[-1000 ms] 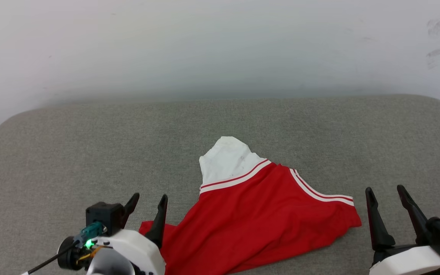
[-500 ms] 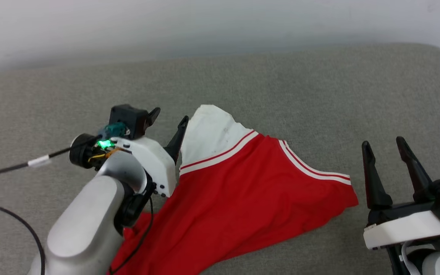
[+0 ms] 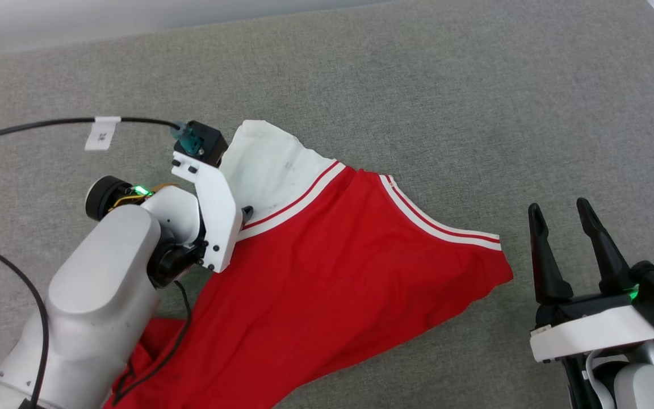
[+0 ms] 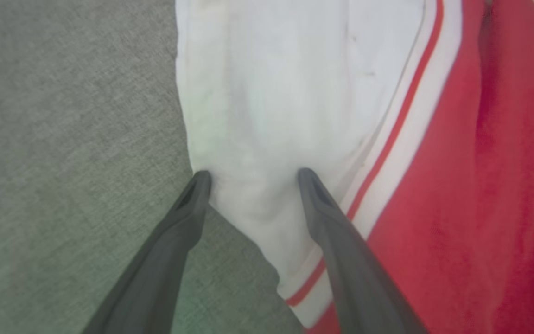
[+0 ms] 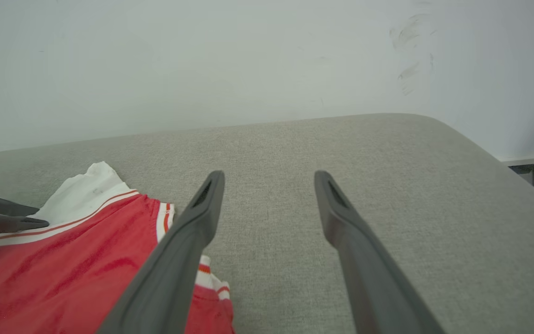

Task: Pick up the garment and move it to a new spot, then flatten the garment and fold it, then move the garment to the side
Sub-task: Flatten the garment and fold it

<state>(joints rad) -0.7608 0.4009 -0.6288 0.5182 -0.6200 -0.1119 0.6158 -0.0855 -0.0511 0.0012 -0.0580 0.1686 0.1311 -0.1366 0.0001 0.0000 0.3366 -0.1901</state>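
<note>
the garment (image 3: 332, 267) is lying rumpled on the grey bench (image 3: 418, 85), its white sleeve (image 4: 271, 93) sitting between the tips of the left tool (image 4: 253, 174), which is gaping wide and empty; the right tool (image 3: 557, 204) is idling agape, empty, farther off.

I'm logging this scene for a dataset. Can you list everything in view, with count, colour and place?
garment: one, red with a white sleeve and red-and-white stripe trim, lying rumpled on the cushion, centre-left.
cushion: one, grey fabric, under everything.
wall: one, white with a few scuffs, behind the cushion.
cable: one, black with a white tag, running to the left wrist.
left arm: one, pale grey and white, over the garment's near left part.
left gripper: one, dark jaws open, at the white sleeve's edge.
right gripper: one, dark jaws open, over bare cushion right of the garment.
</note>
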